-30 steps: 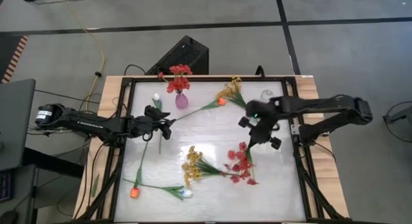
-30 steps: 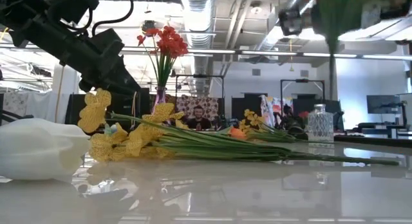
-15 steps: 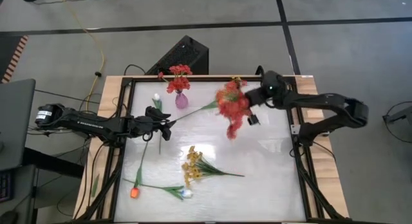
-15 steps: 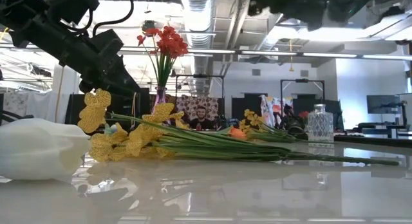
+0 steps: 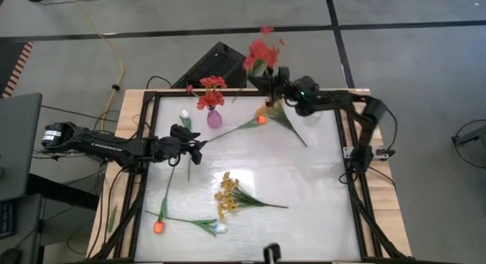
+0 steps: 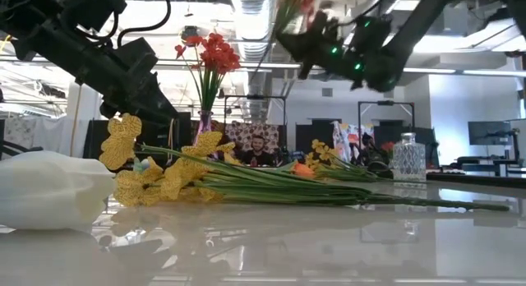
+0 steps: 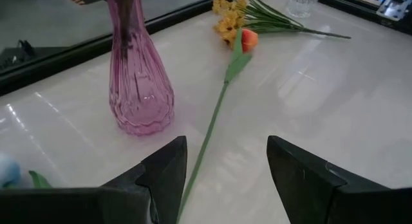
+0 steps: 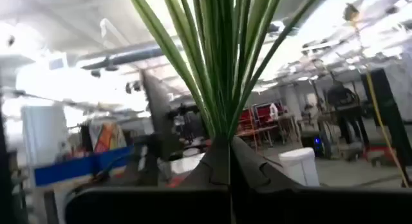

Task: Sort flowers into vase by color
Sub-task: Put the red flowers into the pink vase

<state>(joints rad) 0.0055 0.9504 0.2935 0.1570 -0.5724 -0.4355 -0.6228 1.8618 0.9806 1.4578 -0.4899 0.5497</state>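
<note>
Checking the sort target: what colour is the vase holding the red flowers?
Pink, ribbed glass vase; clearest in the left wrist view.

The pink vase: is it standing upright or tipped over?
Upright. The pink vase stands on its base in the left wrist view, and in the low view red flowers rise straight out of it.

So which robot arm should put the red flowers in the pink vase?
Probably the right. Its gripper is shut on the red spray, lifted beside the pink vase. The left gripper is open, holding nothing, near an orange tulip stem.
</note>
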